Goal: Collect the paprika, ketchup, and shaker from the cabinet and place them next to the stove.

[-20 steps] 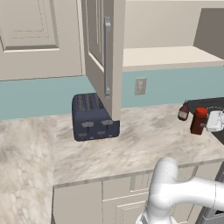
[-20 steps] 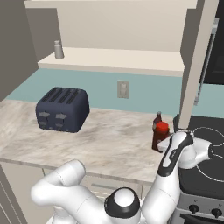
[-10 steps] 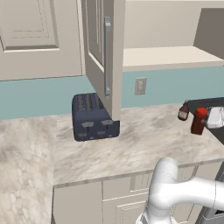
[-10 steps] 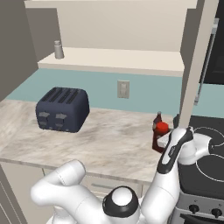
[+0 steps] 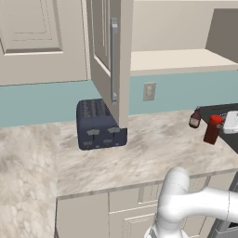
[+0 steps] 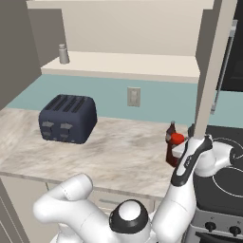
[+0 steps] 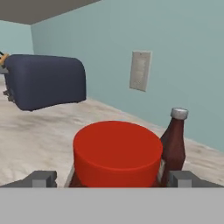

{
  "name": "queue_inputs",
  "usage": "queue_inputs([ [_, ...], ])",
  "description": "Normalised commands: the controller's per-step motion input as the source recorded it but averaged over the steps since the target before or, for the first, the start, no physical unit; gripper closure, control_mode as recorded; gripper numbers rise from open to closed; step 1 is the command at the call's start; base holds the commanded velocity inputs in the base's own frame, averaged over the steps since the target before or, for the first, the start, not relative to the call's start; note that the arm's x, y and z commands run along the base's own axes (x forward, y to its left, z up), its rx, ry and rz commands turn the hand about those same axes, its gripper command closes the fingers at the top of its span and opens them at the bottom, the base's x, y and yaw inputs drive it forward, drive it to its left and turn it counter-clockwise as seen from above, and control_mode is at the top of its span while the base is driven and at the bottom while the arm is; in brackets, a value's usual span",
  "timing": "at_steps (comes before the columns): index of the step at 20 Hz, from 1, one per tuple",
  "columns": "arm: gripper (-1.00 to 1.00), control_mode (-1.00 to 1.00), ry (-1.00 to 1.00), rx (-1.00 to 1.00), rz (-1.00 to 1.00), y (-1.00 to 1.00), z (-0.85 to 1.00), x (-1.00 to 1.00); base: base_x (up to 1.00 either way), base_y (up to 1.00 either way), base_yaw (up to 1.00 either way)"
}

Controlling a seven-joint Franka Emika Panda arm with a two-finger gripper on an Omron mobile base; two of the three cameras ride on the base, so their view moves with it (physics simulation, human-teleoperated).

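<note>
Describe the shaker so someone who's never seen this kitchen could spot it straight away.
Find the open cabinet above the marble counter and follow its cream shelf toward the end above the dark toaster. The shaker stands there alone: a small upright grey cylinder, while the two reddish bottles stand down on the counter by the stove.

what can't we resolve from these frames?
- Red-capped jar: hand view, body cut off by the bottom edge; no label visible.
- Brown bottle: right base view, partly behind the jar, label too small.
- Shaker on the cabinet shelf: right base view, too small for detail.
</note>
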Motion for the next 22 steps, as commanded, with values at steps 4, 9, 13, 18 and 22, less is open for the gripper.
queue_inputs([
  [4, -1.00, -1.00, 0.00, 0.00, 0.00, 0.00, 0.08, -0.12, 0.00, 0.00, 0.00],
  [9, -1.00, -1.00, 0.00, 0.00, 0.00, 0.00, 0.03, -0.04, 0.00, 0.00, 0.00],
  [13, -1.00, -1.00, -0.05, 0.00, 0.00, -0.03, 0.00, 0.00, 0.00, 0.00, 0.00],
  [18, -1.00, -1.00, -0.06, 0.01, 0.00, -0.19, 0.01, 0.00, 0.00, 0.00, 0.00],
  [22, -1.00, -1.00, -0.07, 0.00, 0.00, -0.27, 0.03, 0.00, 0.00, 0.00, 0.00],
])
